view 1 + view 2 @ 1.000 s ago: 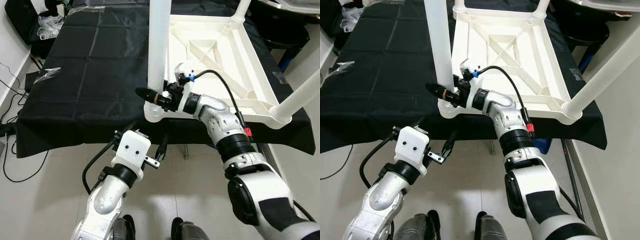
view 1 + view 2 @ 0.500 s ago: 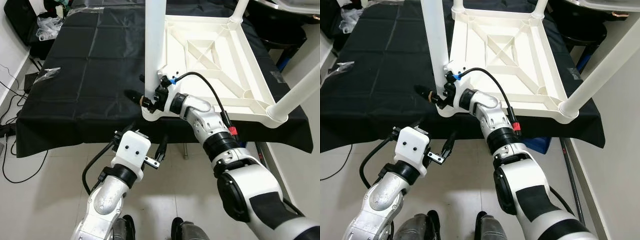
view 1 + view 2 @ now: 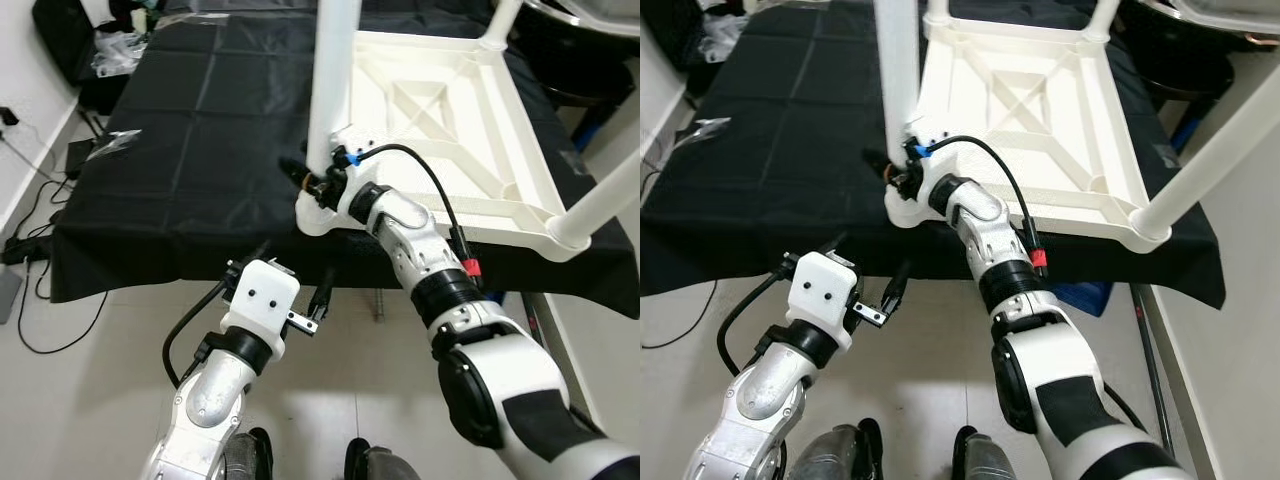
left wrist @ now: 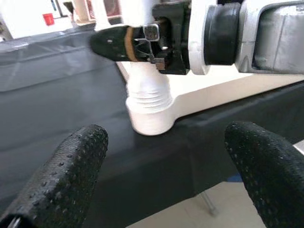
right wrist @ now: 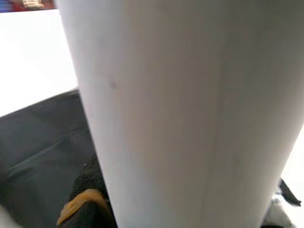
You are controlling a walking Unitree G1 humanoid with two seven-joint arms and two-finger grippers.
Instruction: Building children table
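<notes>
Your right arm is reaching forward and to the left across the near edge of the bench, elbow bent, with a red band (image 3: 468, 268) showing on the forearm and a black cable (image 3: 425, 170) looping over the wrist. The right gripper (image 3: 308, 176) is sitting at the base of the upright leg (image 3: 332, 75), and its black fingers are clamping that white tube just above the corner socket (image 3: 320, 214); in the left wrist view you are seeing one finger (image 4: 114, 42) lying flat across the leg above the ribbed collar (image 4: 148, 92). The tabletop (image 3: 450, 130) is lying upside down on the black cloth (image 3: 200, 120), its ribbed underside facing up, with the gripped leg standing in its near left corner and another leg (image 3: 600, 205) slanting out from the near right corner. Your left arm is hanging low in front of the bench, below the cloth's edge, forearm angled upward, its white wrist block (image 3: 260, 297) facing you. The left gripper (image 4: 166, 171) is standing wide apart and holding nothing, its two knobbly pads (image 4: 61, 171) framing the socket from below without touching it. No writing or labels are legible on either arm or on the table parts.
</notes>
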